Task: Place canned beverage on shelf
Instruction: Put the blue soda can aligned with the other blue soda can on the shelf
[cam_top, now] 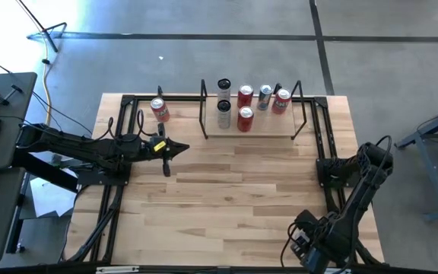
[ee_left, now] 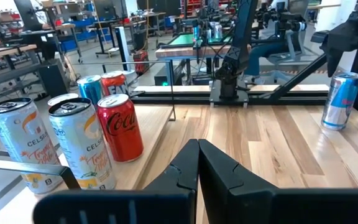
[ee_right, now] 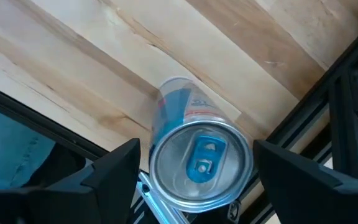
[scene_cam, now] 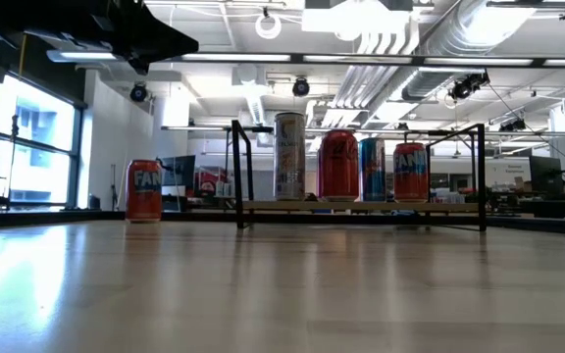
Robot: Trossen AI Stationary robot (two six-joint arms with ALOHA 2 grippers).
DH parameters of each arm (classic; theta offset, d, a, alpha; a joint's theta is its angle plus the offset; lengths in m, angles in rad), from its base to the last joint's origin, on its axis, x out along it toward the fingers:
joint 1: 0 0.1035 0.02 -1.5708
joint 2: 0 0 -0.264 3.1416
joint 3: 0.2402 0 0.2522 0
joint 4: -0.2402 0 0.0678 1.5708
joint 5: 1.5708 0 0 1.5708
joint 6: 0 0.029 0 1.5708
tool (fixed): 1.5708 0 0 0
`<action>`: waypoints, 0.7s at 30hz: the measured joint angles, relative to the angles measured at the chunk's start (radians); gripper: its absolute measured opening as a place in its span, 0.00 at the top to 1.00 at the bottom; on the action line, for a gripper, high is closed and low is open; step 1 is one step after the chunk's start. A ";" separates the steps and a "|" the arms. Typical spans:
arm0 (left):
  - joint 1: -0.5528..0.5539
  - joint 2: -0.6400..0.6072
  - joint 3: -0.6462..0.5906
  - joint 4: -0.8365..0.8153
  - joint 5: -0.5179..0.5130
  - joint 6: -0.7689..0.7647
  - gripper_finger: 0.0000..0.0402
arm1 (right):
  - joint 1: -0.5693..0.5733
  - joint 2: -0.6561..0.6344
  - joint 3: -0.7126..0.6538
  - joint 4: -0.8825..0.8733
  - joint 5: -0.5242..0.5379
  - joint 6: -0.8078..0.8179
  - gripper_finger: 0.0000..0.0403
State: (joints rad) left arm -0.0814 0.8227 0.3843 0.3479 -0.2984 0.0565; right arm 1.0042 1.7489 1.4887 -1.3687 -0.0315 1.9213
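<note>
I've got the right gripper (ee_right: 194, 163) poised over the blue can (ee_right: 197, 155) at the worktop's near right corner, jaws spread either side to grab it for the shelf (cam_top: 249, 131), while the left gripper (ee_left: 197, 163) waits pressed together.

Shelf (cam_top: 249, 134) at the table's (cam_top: 226, 205) far edge carries six cans. One red can (cam_top: 159, 109) stands left of it, outside the frame.

bright overhead light, window glare on tabletop (scene_cam: 57, 265) (low view)
</note>
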 joint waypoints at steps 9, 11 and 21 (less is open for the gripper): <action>0.000 -0.001 0.000 -0.019 0.000 -0.004 1.00 | -0.016 0.005 0.000 0.008 0.000 -0.073 0.44; 0.000 -0.001 0.000 -0.024 0.000 -0.015 1.00 | -0.027 0.005 0.000 0.014 0.000 -0.112 0.44; 0.000 -0.001 0.000 -0.030 0.000 -0.038 1.00 | -0.126 0.002 0.001 0.012 0.037 -0.376 0.44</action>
State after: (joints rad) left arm -0.0814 0.8219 0.3843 0.3176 -0.2981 0.0189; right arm 0.8779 1.7511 1.4895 -1.3567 0.0057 1.5450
